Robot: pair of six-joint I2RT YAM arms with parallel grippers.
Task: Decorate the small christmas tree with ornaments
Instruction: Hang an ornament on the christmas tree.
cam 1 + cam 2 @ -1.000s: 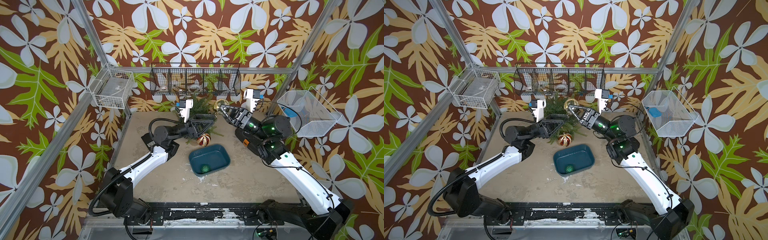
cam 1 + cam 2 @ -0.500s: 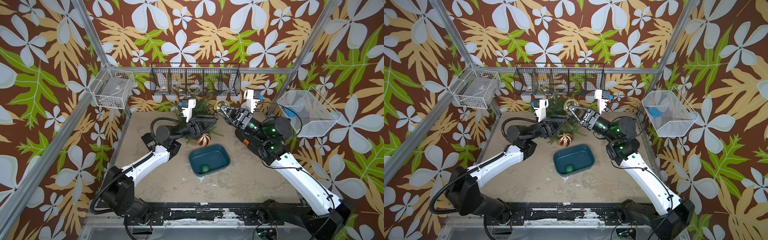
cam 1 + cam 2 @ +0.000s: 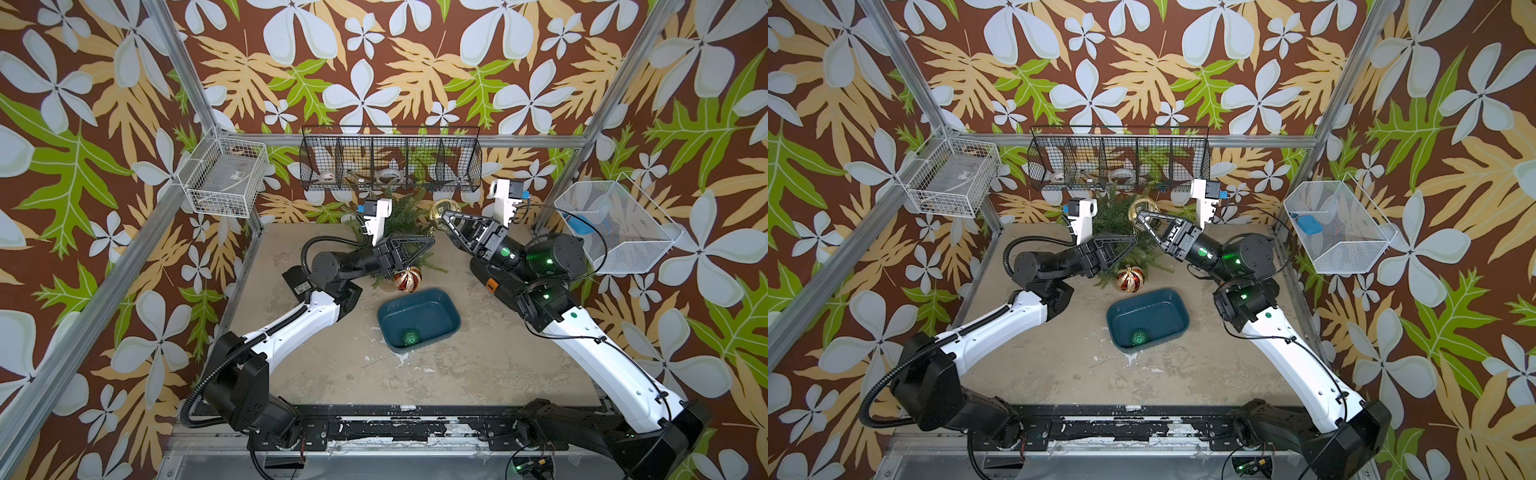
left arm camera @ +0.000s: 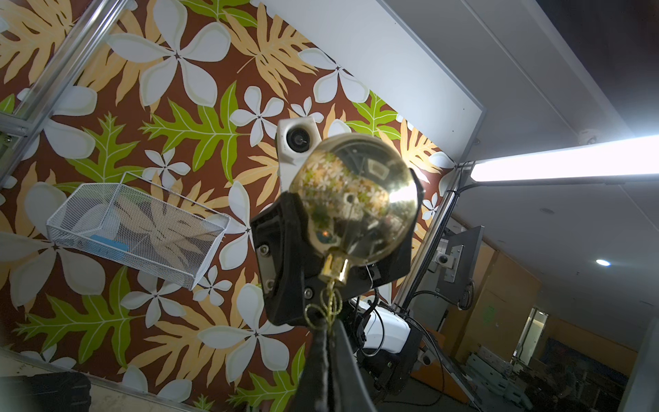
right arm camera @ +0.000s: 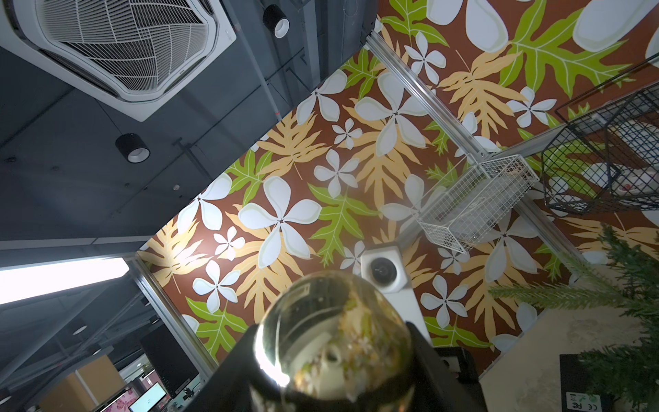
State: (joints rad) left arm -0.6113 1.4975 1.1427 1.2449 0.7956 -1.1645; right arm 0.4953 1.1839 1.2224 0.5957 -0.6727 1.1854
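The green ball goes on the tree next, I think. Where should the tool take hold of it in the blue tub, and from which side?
Across its round middle, straight down from above: the blue tub walls block any sideways approach to the green ball. It lies close to the near wall, so the tool should probably close along that wall. No cap or loop shows.

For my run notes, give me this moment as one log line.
right gripper: shut on gold ball | left gripper: shut on its hanging loop | striped ball: by tree | green ball: in tub
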